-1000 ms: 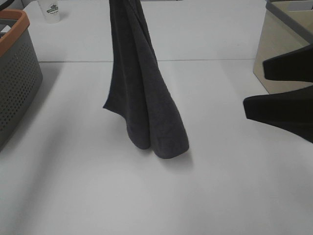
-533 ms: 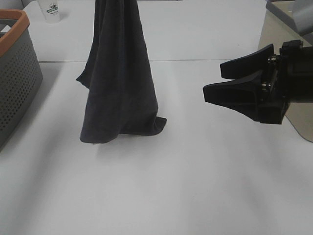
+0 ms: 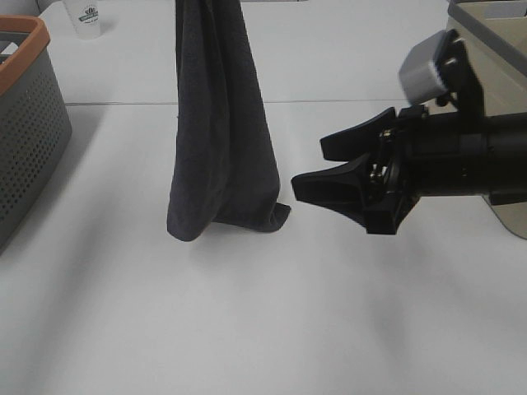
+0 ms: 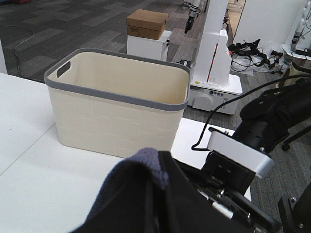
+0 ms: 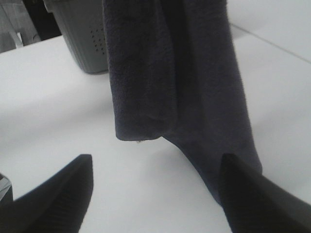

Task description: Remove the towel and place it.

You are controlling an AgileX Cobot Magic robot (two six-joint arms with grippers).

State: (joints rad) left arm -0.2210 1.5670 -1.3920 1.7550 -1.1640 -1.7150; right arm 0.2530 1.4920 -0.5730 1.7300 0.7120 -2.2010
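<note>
Towel [image 3: 218, 123] hangs just beside wide-open, empty right gripper [image 3: 309, 164]; left gripper [image 4: 163, 206] apparently clamps its top.

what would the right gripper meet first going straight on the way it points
Probably the towel, near its lower end; the right gripper, jaws open, points at it, depth unclear.

Charcoal terry towel [image 3: 218, 140], matt and nubby; smooth white tabletop [image 3: 247, 329]; perforated grey plastic basket [image 3: 33, 140], orange-rimmed; matt black plastic right gripper [image 3: 309, 167].
</note>
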